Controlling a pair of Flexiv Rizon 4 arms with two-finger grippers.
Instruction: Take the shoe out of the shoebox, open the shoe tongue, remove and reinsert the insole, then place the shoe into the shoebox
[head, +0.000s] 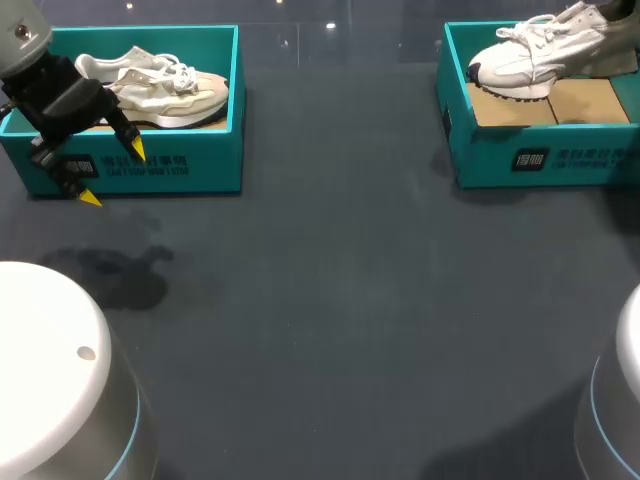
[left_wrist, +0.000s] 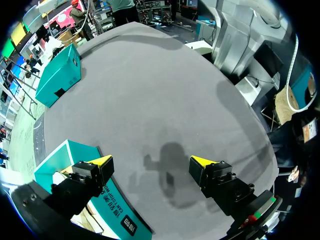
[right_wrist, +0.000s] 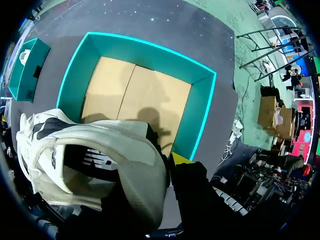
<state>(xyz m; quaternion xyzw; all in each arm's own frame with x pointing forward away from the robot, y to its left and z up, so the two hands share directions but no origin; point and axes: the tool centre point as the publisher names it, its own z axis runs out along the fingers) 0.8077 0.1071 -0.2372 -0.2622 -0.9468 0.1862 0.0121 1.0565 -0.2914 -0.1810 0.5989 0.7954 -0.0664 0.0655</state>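
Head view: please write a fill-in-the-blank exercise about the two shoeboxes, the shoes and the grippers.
The left gripper is ___, at the front wall of the left teal cardboard shoebox.
The cream sneaker lies ___ that shoebox.
The right gripper holds the white sneaker by its ___.
Missing words: open; inside; heel.

I see the tabletop (head: 340, 300) as one dark grey, matte surface. Two teal shoeboxes stand directly on it, both open at the top, both toward its far edge and well apart. The left shoebox (head: 200, 172) is at the far left and the right shoebox (head: 480, 155) at the far right. A blotchy dark shadow (head: 120, 275) lies on the tabletop just in front of the left shoebox.
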